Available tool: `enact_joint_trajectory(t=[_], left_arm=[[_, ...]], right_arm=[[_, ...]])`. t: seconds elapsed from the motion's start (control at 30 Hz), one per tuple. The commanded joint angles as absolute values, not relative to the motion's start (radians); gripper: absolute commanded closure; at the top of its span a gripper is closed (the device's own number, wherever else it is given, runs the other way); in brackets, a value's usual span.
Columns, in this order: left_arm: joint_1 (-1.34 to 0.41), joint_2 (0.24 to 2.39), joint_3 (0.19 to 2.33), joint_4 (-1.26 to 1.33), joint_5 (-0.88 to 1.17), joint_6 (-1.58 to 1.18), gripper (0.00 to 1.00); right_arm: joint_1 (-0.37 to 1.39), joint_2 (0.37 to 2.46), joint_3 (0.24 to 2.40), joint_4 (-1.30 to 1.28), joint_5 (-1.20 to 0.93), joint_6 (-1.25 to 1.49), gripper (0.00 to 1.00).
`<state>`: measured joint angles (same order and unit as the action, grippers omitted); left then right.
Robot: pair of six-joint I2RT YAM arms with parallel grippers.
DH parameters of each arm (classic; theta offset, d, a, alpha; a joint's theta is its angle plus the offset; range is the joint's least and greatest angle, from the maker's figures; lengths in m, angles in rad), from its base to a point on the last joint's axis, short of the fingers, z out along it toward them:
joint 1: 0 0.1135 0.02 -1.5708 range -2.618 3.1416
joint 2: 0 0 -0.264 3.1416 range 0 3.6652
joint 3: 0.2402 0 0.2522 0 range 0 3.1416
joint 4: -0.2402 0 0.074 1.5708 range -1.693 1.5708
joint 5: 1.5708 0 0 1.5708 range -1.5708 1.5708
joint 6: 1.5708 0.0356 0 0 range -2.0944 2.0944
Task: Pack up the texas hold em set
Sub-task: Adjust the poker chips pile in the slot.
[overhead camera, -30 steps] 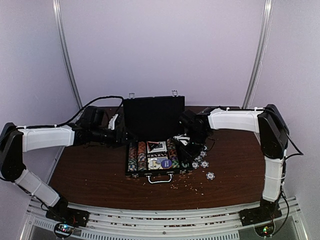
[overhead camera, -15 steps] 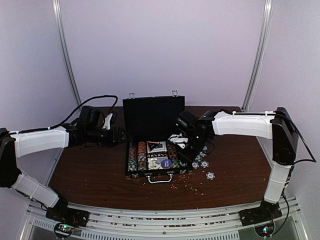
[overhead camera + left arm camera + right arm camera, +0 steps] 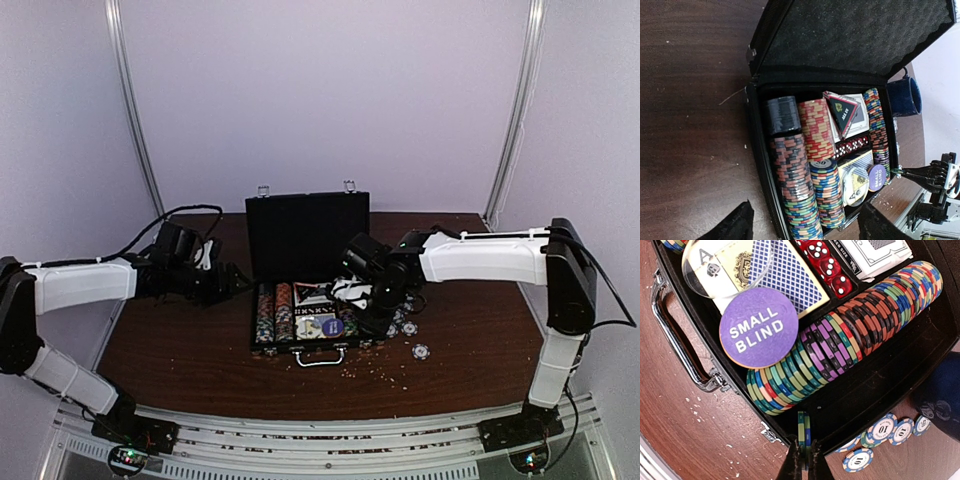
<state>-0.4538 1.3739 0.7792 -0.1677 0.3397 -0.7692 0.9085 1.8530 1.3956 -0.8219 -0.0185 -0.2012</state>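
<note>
Two striped chips [image 3: 803, 432] between tight right fingers [image 3: 793, 462] at the case [image 3: 880, 375] (left fingers [image 3: 735, 225] wide)

Left gripper [image 3: 806, 212] wide, right gripper [image 3: 801, 460] tight.

I see my claw [image 3: 801, 463] pinching two striped chips [image 3: 803, 430] on edge, long chip row [image 3: 850, 335] just above it, purple button [image 3: 759, 328] up left, loose chips [image 3: 883, 429] to its right.

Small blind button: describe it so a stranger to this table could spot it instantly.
Find the open black case mid-table, then its silver handle. Just inside, between a blue-backed card deck and a chip row, lies a purple disc, wider than any chip and unstriped.
</note>
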Motion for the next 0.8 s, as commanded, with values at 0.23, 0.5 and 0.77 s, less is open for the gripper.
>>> enact_joint_trajectory(t=[0.23, 0.5, 0.77], left_arm=[[-0.443, 1.550, 0.830, -0.063, 0.468, -0.712, 0.24], [-0.442, 1.677, 0.911, -0.060, 0.511, -0.641, 0.17], [-0.455, 1.784, 1.013, -0.125, 0.441, -0.550, 0.18]], right_arm=[[0.913, 1.866, 1.384, -0.850, 0.010, -0.216, 1.00], [0.914, 1.914, 1.416, -0.864, -0.008, -0.231, 1.00], [0.914, 1.911, 1.432, -0.860, -0.038, -0.198, 1.00]])
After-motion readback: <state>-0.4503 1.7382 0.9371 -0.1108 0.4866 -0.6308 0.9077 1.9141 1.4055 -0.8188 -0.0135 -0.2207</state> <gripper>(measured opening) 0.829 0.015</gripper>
